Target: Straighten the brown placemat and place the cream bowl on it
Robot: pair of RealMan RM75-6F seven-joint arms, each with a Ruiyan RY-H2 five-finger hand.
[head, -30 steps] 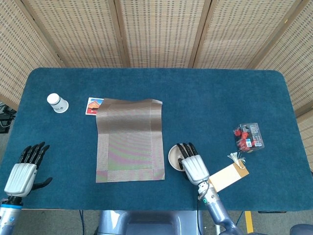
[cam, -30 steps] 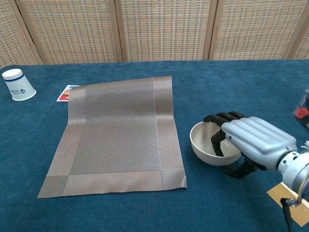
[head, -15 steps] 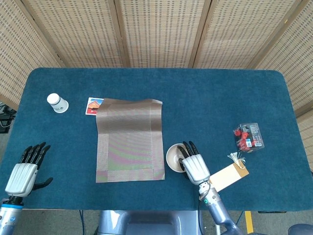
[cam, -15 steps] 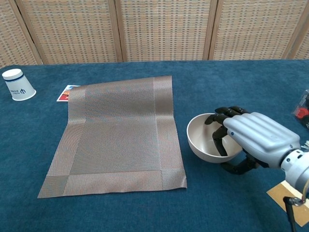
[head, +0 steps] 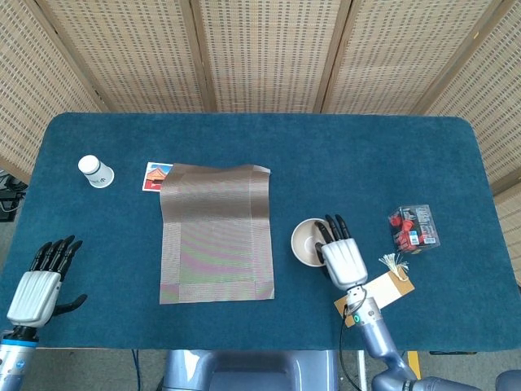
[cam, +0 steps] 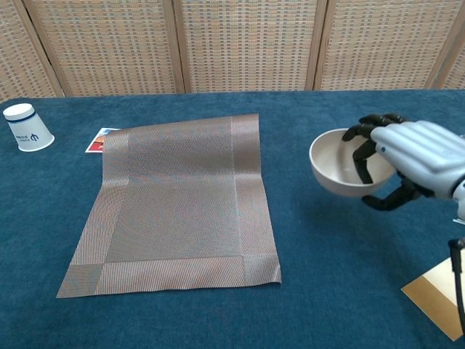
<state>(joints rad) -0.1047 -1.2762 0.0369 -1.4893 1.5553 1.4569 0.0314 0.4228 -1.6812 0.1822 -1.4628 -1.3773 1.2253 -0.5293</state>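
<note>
The brown placemat (head: pixel 216 235) (cam: pixel 178 202) lies on the blue table, left of centre, its far end curled up and its sides roughly square to the table edge. My right hand (head: pixel 344 259) (cam: pixel 418 161) holds the cream bowl (head: pixel 309 242) (cam: pixel 339 171) by its rim, with fingers (cam: pixel 363 156) inside it and the thumb under it. The bowl hangs in the air to the right of the mat, tilted toward the mat. My left hand (head: pixel 37 289) hangs open near the front left corner of the table and holds nothing. It shows only in the head view.
A white paper cup (head: pixel 95 172) (cam: pixel 26 127) and a small picture card (head: pixel 155 176) (cam: pixel 96 139) lie beyond the mat's far left corner. A clear box of red items (head: pixel 414 227) and a tan tag with a tassel (head: pixel 381 291) sit at the right.
My right hand has lifted the bowl off the table and carried it up and to the right, away from the mat's edge. The left hand and mat have not moved.
</note>
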